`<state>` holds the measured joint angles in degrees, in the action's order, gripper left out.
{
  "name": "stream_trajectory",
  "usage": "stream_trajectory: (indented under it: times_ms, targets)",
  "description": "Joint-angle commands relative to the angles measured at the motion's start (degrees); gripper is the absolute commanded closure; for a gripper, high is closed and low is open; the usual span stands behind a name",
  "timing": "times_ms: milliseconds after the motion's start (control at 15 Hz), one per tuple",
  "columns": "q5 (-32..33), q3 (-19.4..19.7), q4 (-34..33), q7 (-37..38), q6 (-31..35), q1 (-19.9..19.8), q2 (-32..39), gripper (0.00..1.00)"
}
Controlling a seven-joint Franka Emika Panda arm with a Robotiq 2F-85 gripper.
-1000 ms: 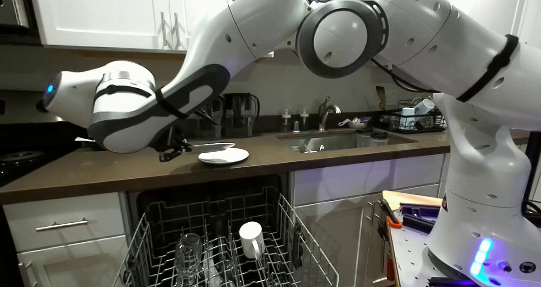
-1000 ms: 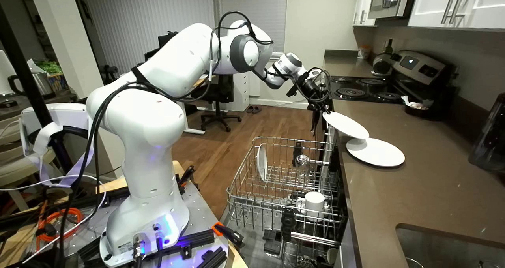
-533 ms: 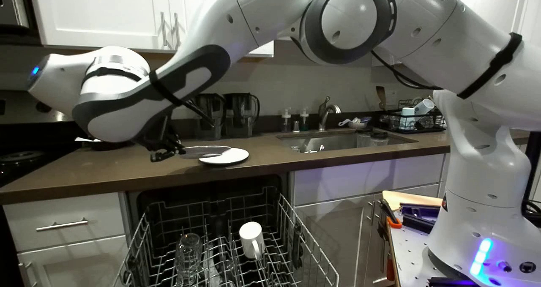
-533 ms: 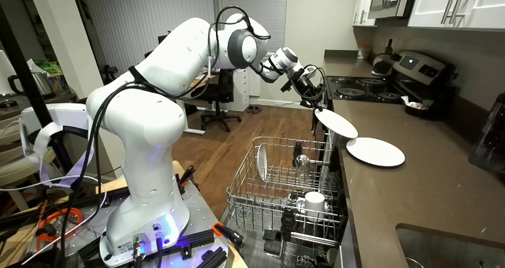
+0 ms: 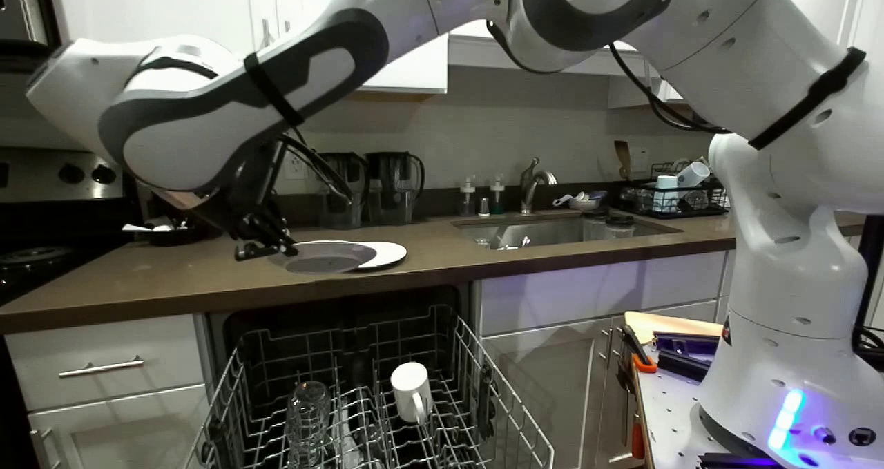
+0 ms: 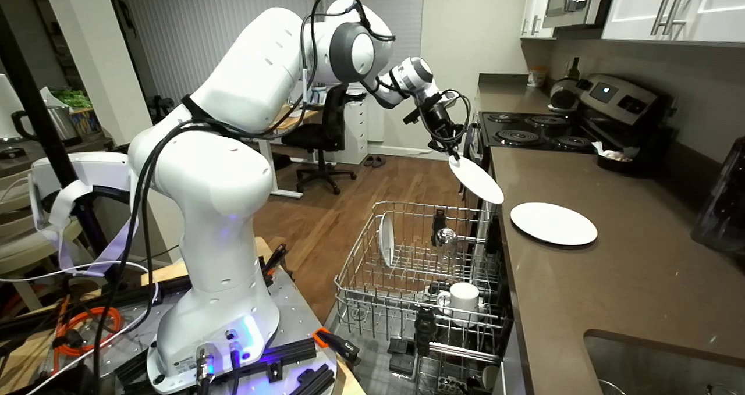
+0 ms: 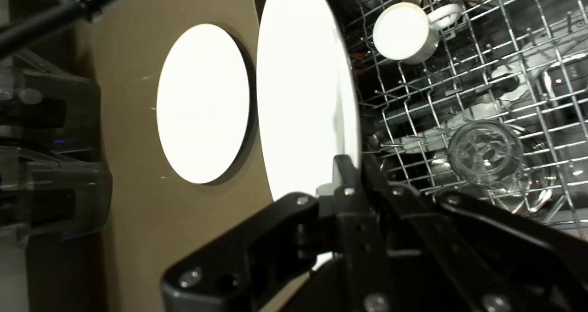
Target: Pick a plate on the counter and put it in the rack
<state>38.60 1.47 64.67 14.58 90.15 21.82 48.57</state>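
One plate [image 6: 476, 180] hangs tilted from the pincer [image 7: 358, 168].

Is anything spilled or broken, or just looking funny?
I see nothing spilled or broken. The plate looks funny, tilted in the air near the counter, but that's because the fingers hold it by its edge.

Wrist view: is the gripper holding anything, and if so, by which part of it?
Yes: a white plate, pinched at its rim by the gripper. The second plate lies on the counter, not held.
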Motion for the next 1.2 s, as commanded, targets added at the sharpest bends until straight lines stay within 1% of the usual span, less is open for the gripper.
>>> stream_trajectory:
  times_ms: [0,133,467,667,800,933,1000,1067,1133]
  targets:
    - [-2.93,-2.89,8.46,-3.35,5.68,-2.58,-7.00,0.95]
    - [-4.77,-4.26,12.05,-3.82,9.94,-4.03,-9.33,0.95]
    - [-11.59,-5.22,21.71,-5.73,22.64,-7.16,-14.44,0.95]
    - [-15.58,-5.93,28.32,-8.29,33.59,-9.58,-16.88,0.95]
    - [-17.86,-6.64,32.35,-11.47,40.89,-11.11,-17.90,0.95]
    - [-20.47,-7.67,35.60,-15.55,46.71,-12.52,-18.54,0.95]
    - [-21.72,-8.06,36.89,-17.14,48.68,-13.05,-18.78,0.95]
    - [-22.47,-8.07,37.87,-18.14,48.95,-13.11,-19.09,0.95]
    - [-21.61,-7.04,38.47,-17.49,48.10,-12.16,-19.53,0.95]
